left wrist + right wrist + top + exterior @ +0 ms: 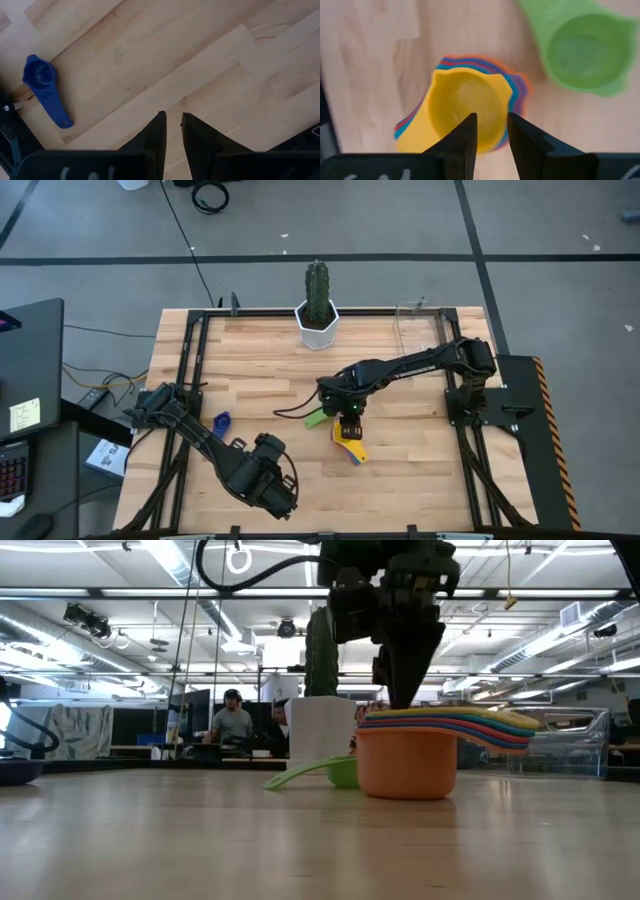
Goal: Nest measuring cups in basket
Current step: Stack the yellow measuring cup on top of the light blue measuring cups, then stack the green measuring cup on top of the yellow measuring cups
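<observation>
Orange cup (pixel 406 762) bottoms nested plastic stack; round green scoop (pixel 340 772) beside.

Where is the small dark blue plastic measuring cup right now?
In the high view the dark blue plastic measuring cup lies alone on the wooden table's left side, beside the left arm, well apart from the nested cup stack.

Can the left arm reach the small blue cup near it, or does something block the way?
Probably yes. The blue cup lies alone on bare wood beside the left arm, and the left gripper hangs over empty table with nothing between them. The right gripper is busy over the nested stack.
</observation>
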